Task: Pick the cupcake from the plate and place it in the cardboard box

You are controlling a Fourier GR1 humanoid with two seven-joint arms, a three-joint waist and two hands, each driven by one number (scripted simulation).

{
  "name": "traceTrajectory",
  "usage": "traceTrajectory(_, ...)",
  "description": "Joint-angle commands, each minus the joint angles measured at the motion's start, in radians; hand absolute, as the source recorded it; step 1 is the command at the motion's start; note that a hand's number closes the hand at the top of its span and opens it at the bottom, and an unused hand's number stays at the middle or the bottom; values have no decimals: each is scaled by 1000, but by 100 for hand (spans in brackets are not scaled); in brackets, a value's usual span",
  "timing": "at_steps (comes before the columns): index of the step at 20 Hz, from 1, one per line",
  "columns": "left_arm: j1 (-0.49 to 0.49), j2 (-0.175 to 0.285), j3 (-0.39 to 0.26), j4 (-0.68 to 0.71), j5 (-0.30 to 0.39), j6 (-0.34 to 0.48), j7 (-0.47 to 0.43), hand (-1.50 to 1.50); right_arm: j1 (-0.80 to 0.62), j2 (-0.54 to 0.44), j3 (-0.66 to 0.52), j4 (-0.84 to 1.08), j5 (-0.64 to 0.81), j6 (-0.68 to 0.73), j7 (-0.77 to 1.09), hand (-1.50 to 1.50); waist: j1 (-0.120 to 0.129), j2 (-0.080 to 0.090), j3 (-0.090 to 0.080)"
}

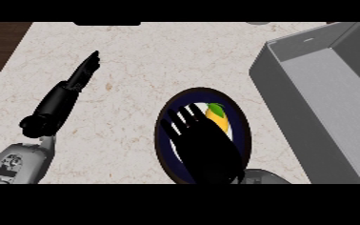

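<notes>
Over the plate (243, 120), right hand (207, 148) open-fingered, cupcake (218, 117) just beside its fingertips.

Bright, even light on the counter (141, 62) — shadows faint, source seemingly overhead.

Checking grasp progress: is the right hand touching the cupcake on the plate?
Cannot tell. In the head view the right hand overlaps the cupcake from above, hiding any contact or gap.
</notes>
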Motion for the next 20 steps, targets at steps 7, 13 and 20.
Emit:
traceTrajectory(7, -32, -59, 54, 17, -41, -55, 23, 0, 31, 18, -18, 133, 178, -29, -133, -150, -1, 0, 0)
traceTrajectory(13, 33, -85, 70, 44, -104, -58, -70, 0, 64, 44, -65, 175, 209, -56, -223, -150, -1, 1, 0)
traceTrajectory(20, 67, -91, 110, -1, -95, -114, -68, 0, 76, 105, -63, 299, 310, -97, -275, -150, 2, 0, 0)
